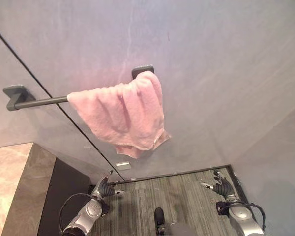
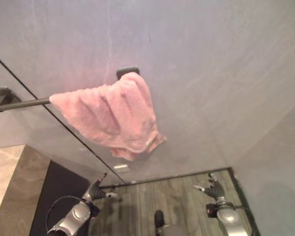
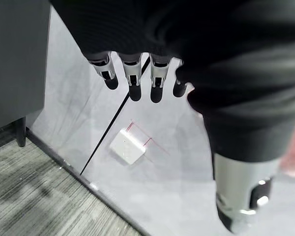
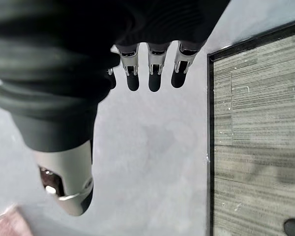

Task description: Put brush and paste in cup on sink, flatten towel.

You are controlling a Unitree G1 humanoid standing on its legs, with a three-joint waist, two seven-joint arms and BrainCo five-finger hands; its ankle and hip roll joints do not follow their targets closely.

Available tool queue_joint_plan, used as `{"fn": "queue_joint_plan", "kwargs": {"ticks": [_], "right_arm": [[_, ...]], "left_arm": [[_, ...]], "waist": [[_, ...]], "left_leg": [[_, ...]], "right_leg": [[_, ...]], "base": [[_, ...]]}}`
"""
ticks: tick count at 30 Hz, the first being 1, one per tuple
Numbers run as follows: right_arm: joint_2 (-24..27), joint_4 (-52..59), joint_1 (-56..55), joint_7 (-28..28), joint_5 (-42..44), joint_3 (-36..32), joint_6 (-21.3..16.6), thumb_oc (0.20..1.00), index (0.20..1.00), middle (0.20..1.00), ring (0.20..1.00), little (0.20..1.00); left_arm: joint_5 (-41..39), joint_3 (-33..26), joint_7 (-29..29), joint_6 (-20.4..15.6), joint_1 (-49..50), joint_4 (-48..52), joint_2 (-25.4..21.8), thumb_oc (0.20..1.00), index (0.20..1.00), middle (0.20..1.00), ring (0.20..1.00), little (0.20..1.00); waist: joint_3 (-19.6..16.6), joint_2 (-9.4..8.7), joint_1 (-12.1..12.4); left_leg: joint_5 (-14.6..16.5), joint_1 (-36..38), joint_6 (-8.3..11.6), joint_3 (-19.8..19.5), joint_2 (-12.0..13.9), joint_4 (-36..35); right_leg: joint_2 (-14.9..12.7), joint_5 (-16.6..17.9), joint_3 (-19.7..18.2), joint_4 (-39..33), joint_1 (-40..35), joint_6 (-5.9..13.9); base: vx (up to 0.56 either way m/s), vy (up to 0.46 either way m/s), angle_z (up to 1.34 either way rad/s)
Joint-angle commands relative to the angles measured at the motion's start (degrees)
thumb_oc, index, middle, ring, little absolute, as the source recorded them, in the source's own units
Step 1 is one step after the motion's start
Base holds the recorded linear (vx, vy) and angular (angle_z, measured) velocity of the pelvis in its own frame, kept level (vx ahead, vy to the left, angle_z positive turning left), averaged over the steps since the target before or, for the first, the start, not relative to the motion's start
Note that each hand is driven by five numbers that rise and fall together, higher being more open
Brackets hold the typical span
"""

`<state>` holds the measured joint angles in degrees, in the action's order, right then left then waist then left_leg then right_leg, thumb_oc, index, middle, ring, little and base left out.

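Towel [image 1: 123, 113] hangs bunched on its bar [image 1: 39, 102], needing flattening; my left hand [image 1: 104, 188] and right hand [image 1: 220, 186] wait low, fingers straight, empty.

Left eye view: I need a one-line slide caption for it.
Crumpled pink terry towel bunched at one end of a dark metal wall bar, both robot hands, left and right, open and low above the floor.

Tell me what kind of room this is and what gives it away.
Probably a bathroom. A bunched pink towel hangs on a dark wall-mounted rail against a smooth grey wall, and a stone-look counter edge shows at the lower left. Both hands hang low, open.
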<state>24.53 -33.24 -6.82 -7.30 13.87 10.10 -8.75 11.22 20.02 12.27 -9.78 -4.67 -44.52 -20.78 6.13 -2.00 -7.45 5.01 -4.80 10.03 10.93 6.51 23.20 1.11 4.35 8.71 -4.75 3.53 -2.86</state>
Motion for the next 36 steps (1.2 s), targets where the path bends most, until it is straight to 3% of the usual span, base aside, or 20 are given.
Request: {"fn": "queue_joint_plan", "kwargs": {"ticks": [1,4,5,6,10,13,20,24,28,30,36], "right_arm": [[2.57,5.5,0.25,-0.21,2.41,-3.0,-2.94,1.0,1.0,1.0,1.0,1.0],[3.04,6.39,0.58,0.14,4.24,-3.74,-3.32,1.0,1.0,1.0,1.0,1.0],[3.65,7.72,1.75,1.08,4.52,-3.26,-3.23,1.0,1.0,1.0,1.0,1.0],[3.71,7.71,1.95,1.17,4.56,-3.3,-3.3,1.0,1.0,1.0,1.0,1.0],[5.45,9.97,5.05,2.24,5.15,-3.93,-3.25,1.0,1.0,1.0,1.0,1.0],[5.99,11.59,5.86,3.0,5.93,-3.88,-3.54,1.0,1.0,1.0,1.0,1.0],[7.35,15.62,6.73,5.43,8.76,-4.28,-3.46,1.0,1.0,1.0,1.0,1.0],[11.39,19.53,7.03,10.57,13.56,-2.29,-2.9,1.0,1.0,1.0,1.0,1.0],[17.79,22.94,5.12,17.51,21.64,-0.32,-1.97,1.0,1.0,1.0,1.0,1.0],[18.93,23.37,5.18,19.6,23.66,0.45,-1.48,1.0,1.0,1.0,1.0,1.0],[23.75,25.65,6.52,23.24,28.5,3.46,-0.42,1.0,1.0,1.0,1.0,1.0]], "left_arm": [[-1.44,-2.09,1.43,-1.65,0.45,2.53,-3.31,1.0,1.0,1.0,1.0,1.0],[-2.5,-2.94,2.26,-1.5,1.36,3.32,-3.64,1.0,1.0,1.0,1.0,1.0],[-3.29,-3.66,1.95,-1.62,2.01,4.41,-3.86,1.0,1.0,1.0,1.0,1.0],[-2.84,-3.5,1.83,-1.6,1.86,4.61,-4.28,1.0,1.0,1.0,1.0,1.0],[-2.18,-3.83,-0.22,-2.48,2.48,8.56,-7.57,1.0,1.0,1.0,1.0,1.0],[-2.81,-5.1,-0.44,-2.9,3.39,10.29,-9.34,1.0,1.0,1.0,1.0,1.0],[-5.12,-8.56,-2.48,-3.79,6.87,16.46,-14.17,1.0,1.0,1.0,1.0,1.0],[-10.0,-10.95,-5.19,-5.57,9.03,22.38,-19.69,1.0,1.0,1.0,1.0,1.0],[-20.39,-11.67,-11.91,-7.89,10.55,29.15,-25.82,1.0,1.0,1.0,1.0,1.0],[-24.81,-11.33,-14.41,-8.12,10.27,30.92,-26.53,1.0,1.0,1.0,1.0,1.0],[-44.15,-7.78,-23.85,-6.17,9.26,39.45,-29.85,1.0,1.0,1.0,1.0,1.0]], "waist": [[0.09,0.58,0.69],[0.21,1.48,1.48],[0.11,1.94,1.69],[0.2,2.43,1.85],[-0.7,2.05,3.08],[-1.02,1.4,3.71],[-1.74,0.15,5.24],[-2.23,-0.75,6.33],[-2.29,-1.46,6.7],[-2.35,-1.54,6.69],[-2.7,-1.47,6.75]], "left_leg": [[-7.32,2.77,-2.99,-1.32,0.88,-16.98],[-13.06,0.68,-1.24,-2.79,5.25,-22.69],[-11.56,1.71,-1.67,-4.02,4.98,-22.2],[-12.19,2.11,-1.04,-3.33,5.26,-22.07],[-7.91,4.42,-2.54,-2.57,2.09,-21.01],[-6.76,5.48,-3.25,-1.49,1.14,-21.21],[-6.49,7.54,-4.33,-0.49,-0.54,-24.86],[-7.32,8.07,-4.35,-0.62,-0.99,-28.18],[-7.62,6.8,-3.76,-1.8,-0.84,-28.2],[-7.72,6.74,-3.68,-2.05,-0.86,-28.2],[-7.91,6.88,-3.49,-2.7,-0.95,-28.2]], "right_leg": [[-5.48,-0.73,-2.61,3.47,-1.41,9.95],[-6.77,-2.33,-3.27,4.2,-2.24,10.64],[-6.68,-2.98,-4.18,4.7,-2.08,10.81],[-6.75,-3.03,-4.03,4.99,-2.31,10.86],[-9.24,-2.13,-5.81,4.53,-4.23,11.72],[-9.91,-1.74,-6.83,4.58,-4.43,12.36],[-11.39,0.22,-7.52,3.63,-4.21,14.26],[-12.16,1.85,-6.7,1.8,-3.85,15.29],[-12.99,2.4,-4.63,0.68,-4.14,15.48],[-13.09,2.42,-4.19,0.48,-4.44,15.46],[-13.43,2.7,-3.06,0.14,-5.14,15.65]], "base": [[0.17,0.123,0.09],[0.16,0.16,-0.19],[0.13,0.155,0.03],[0.11,0.175,0.14],[0.12,0.187,-0.54],[0.07,0.151,-0.12],[0.01,0.114,-0.19],[-0.03,0.071,0.05],[-0.03,0.022,0.08],[0.01,0.012,0.13],[0.01,0.004,0.16]]}}
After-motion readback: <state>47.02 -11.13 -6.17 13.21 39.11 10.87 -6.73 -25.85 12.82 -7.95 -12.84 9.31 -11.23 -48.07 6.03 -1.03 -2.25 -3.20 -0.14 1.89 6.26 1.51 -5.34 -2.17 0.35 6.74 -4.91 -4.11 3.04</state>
